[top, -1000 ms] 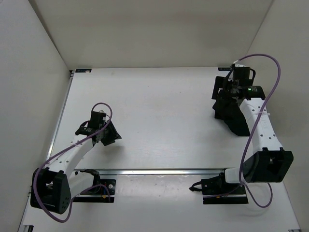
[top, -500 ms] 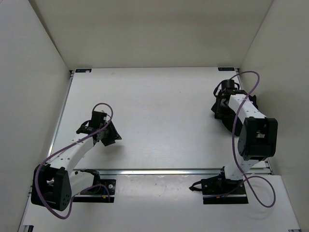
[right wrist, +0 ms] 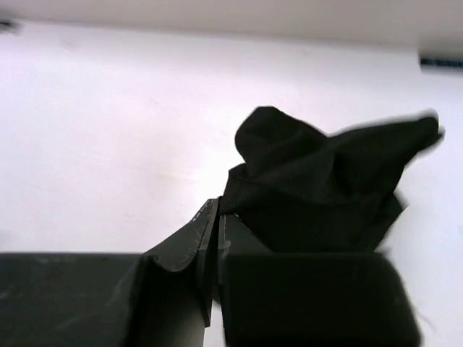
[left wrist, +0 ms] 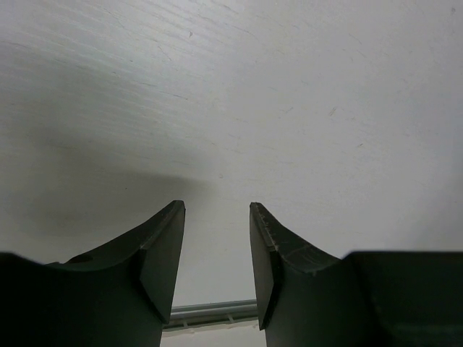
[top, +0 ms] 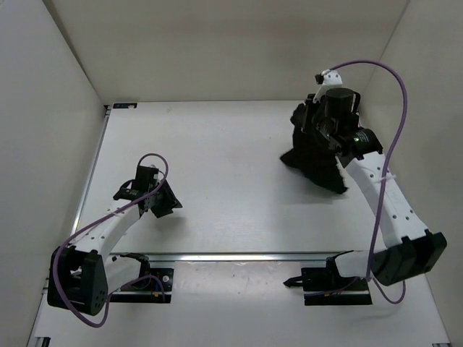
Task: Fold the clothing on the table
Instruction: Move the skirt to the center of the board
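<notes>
My right pincer (right wrist: 218, 217) is pressed tight on an edge of the black skirt (right wrist: 318, 188), and the fabric bunches into a crumpled heap just past the tips. From above, the skirt hangs in the air over the far right part of the white surface (top: 217, 159), gathered under that arm. My left pincer (left wrist: 217, 217) hangs over bare surface on the near left, jaws partly apart and holding nothing, well apart from the skirt.

The jaws pinch an edge of the bunched black clothing (right wrist: 318, 184) above the white table (right wrist: 108, 130).
</notes>
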Tool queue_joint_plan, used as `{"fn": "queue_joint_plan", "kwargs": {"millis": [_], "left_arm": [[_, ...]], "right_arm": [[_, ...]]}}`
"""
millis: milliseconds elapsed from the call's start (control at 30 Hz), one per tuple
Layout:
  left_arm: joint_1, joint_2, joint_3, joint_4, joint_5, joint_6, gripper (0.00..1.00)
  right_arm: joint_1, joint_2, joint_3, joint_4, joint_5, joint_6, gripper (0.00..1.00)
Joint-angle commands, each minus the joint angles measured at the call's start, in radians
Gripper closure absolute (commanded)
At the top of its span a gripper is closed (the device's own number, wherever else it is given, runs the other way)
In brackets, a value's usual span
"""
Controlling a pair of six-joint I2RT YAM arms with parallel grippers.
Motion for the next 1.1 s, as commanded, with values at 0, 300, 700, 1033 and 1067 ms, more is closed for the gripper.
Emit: {"fn": "queue_joint_plan", "kwargs": {"millis": [0,300,700,1033,1067], "left_arm": [[0.030,-0.031,0.031,-0.004,0.023,0.012,0.48],[0.055,-0.060,0.107,-0.030,0.028,0.013,0.48],[0.057,0.038,0.173,-0.019,0.004,0.026,0.44],[-0.032,0.565,0.748,0.042,-0.032,0.039,0.40],[-0.044,0.604,0.791,0.024,-0.032,0.052,0.39]], "right_arm": [[0.068,-0.053,0.064,0.088,-0.016,-0.008,1.00],[0.074,0.005,0.118,0.025,-0.161,0.038,1.00],[-0.100,0.014,-0.086,-0.022,-0.261,0.095,0.21],[-0.080,0.468,0.164,-0.133,-0.327,0.045,0.24],[-0.073,0.485,0.155,-0.116,-0.324,0.061,0.25]]}}
